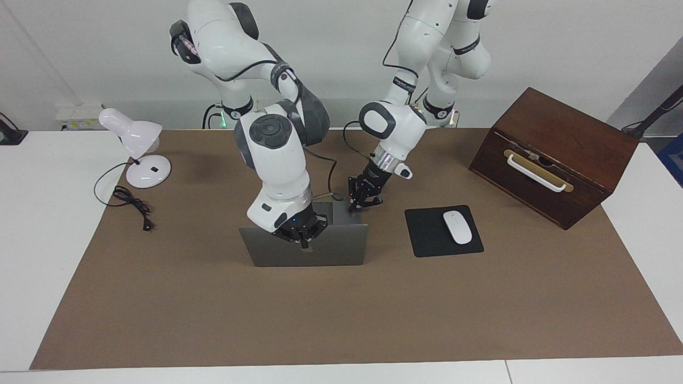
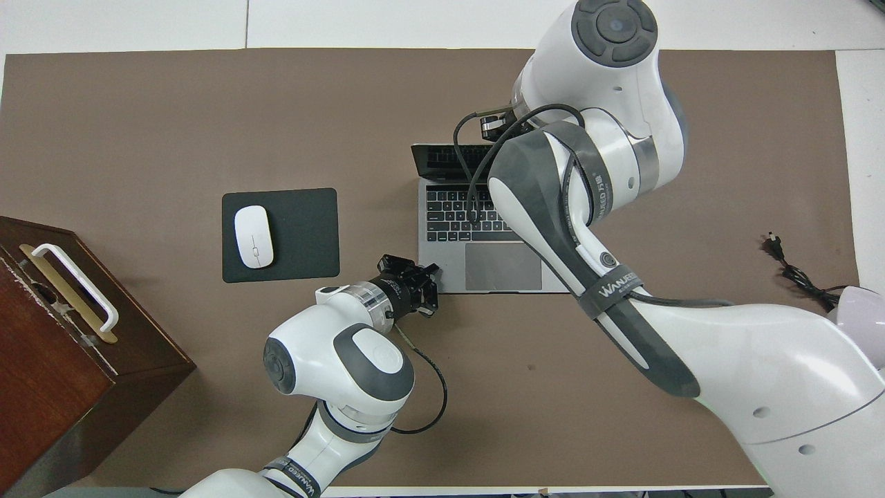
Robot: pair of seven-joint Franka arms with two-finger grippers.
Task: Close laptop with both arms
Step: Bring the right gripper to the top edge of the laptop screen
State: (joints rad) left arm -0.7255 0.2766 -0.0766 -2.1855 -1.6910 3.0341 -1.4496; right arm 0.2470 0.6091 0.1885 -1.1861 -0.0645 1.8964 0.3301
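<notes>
While bent over laptop (image 1: 320, 250) lid, right tool (image 1: 304, 242) shut, pointing down.

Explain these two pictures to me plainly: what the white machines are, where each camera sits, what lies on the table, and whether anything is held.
These are two white robot arms, each ending in a small black two-finger gripper. One picture is taken from across the table, facing the robots; the other looks steeply down from above the robots' own end.

On the brown mat stands an open laptop. Toward the left arm's end lie a white mouse on a black mouse pad and a wooden box. Toward the right arm's end stands a white desk lamp.

The right gripper is at the top edge of the laptop's lid. The left gripper is at the corner of the laptop's base. Both are shut, and neither holds anything.
</notes>
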